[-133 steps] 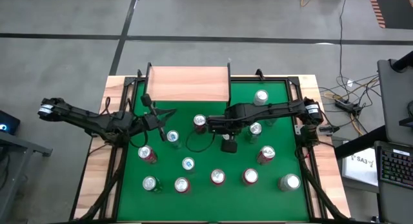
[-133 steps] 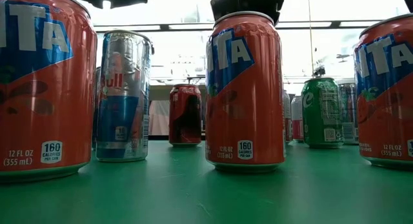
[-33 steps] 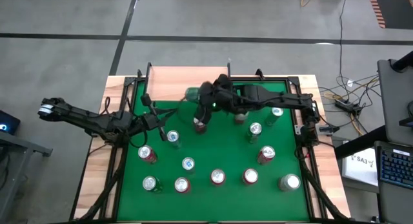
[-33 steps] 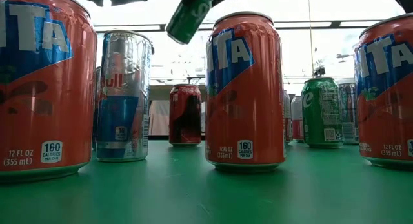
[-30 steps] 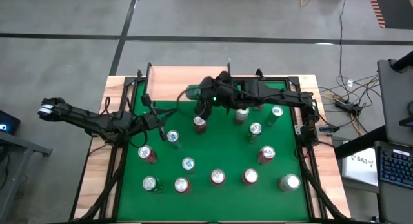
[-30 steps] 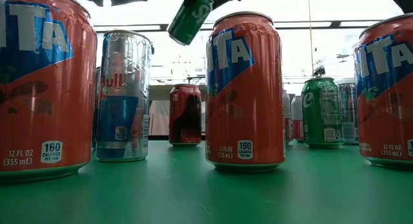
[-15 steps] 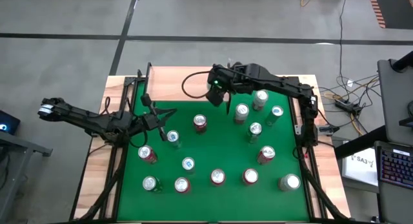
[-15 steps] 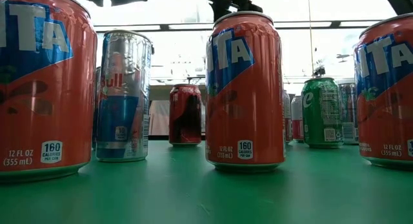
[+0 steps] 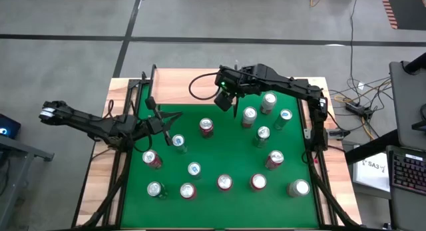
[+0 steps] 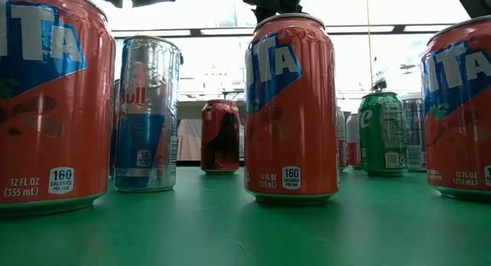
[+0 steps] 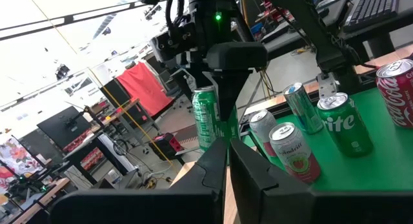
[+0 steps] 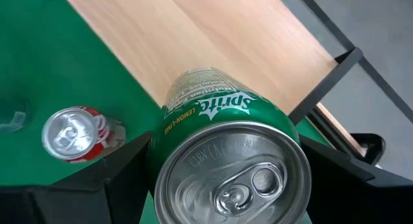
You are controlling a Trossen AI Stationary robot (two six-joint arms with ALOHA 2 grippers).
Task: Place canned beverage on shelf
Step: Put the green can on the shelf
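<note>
With your right gripper (image 12: 222, 179) fingers clamped on the green can (image 12: 222, 153) above the shelf (image 12: 219, 50) edge, lower it upright, then release.

Your shelf (image 9: 190, 86) top was bare wood, open to approach from above. Green table (image 9: 229, 151) was crowded: cans in a loose ring, a red can (image 9: 206, 126) just off the shelf's front edge. Left arm (image 9: 100, 124) blocked the left side.
</note>
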